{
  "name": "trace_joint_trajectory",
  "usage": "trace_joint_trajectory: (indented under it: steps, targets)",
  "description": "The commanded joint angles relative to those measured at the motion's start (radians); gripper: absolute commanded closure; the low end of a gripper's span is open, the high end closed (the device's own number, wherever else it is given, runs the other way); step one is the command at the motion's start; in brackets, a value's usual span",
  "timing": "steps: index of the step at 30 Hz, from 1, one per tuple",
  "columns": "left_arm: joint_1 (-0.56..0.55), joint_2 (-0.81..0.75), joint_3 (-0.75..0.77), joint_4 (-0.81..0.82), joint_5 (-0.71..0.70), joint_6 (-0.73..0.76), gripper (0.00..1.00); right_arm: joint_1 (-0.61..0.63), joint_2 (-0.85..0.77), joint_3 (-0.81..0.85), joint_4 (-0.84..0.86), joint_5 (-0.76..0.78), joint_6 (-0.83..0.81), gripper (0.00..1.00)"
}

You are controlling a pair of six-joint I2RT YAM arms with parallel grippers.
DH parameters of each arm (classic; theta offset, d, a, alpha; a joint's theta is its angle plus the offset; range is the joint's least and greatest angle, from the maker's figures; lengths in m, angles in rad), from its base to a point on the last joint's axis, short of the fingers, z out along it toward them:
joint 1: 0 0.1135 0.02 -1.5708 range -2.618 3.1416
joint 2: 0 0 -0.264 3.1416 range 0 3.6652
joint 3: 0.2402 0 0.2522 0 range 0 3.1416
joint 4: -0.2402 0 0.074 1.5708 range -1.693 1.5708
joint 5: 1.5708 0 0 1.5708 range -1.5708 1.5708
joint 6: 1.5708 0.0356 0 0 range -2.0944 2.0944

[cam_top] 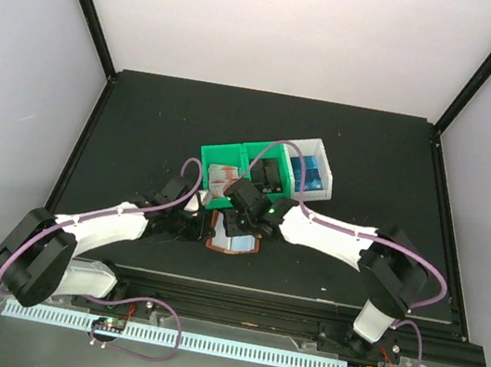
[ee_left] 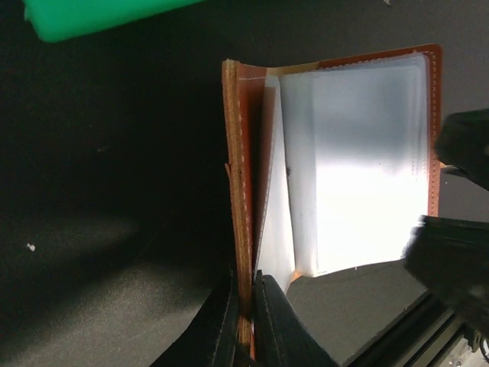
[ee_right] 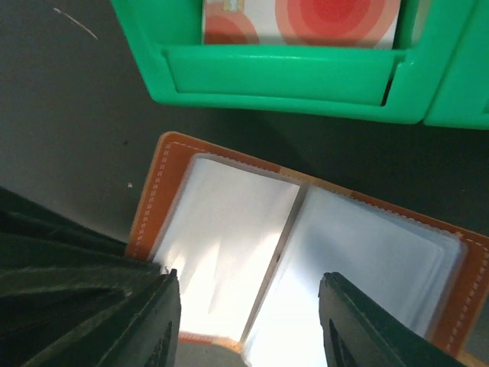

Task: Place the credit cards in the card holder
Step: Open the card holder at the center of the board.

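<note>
Left gripper [ee_left: 246,290] pinches the upright cover edge of the card holder [ee_left: 359,160], which lies open on the table. Right gripper [ee_right: 248,321] hangs spread above its clear pockets. Beyond, a red-and-white credit card [ee_right: 306,19] lies in the green bin [ee_right: 275,76].

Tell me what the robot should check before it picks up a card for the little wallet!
1. The card holder is open, clear pockets showing: ok.
2. The left gripper is shut on the card holder's cover edge: ok.
3. The right gripper is open and holds nothing: ok.
4. A red-and-white card sits in the green bin, ready to pick: ok.
5. The pockets in view look empty: ok.
6. The pockets behind them are free: cannot tell.
</note>
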Motion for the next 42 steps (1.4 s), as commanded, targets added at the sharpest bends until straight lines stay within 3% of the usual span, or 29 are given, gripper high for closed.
trace_joint_trajectory:
  steps: [1,5,8,14,22,28,42]
  targets:
    - [-0.007,0.007,-0.033,0.068,0.034,-0.054,0.92,0.006,0.066,0.050,-0.032,0.001,-0.002,0.45]
    - [-0.008,-0.003,-0.060,0.089,0.031,-0.071,0.85,0.014,0.135,0.092,-0.076,0.034,0.006,0.34]
    - [-0.007,-0.030,-0.079,0.037,-0.069,-0.120,0.67,0.024,0.183,0.122,-0.118,0.065,0.027,0.32]
    - [0.011,-0.147,-0.133,0.034,-0.150,-0.161,0.49,0.049,0.259,0.150,-0.193,0.126,0.045,0.28]
    - [0.110,-0.322,-0.205,-0.029,-0.192,-0.164,0.46,0.082,0.360,0.176,-0.292,0.240,0.089,0.14]
    - [0.184,-0.399,-0.230,-0.050,-0.145,-0.134,0.46,0.084,0.384,0.189,-0.317,0.281,0.121,0.12]
    - [0.196,-0.509,-0.181,-0.013,0.051,0.010,0.43,0.041,0.069,0.246,-0.199,0.099,-0.031,0.12]
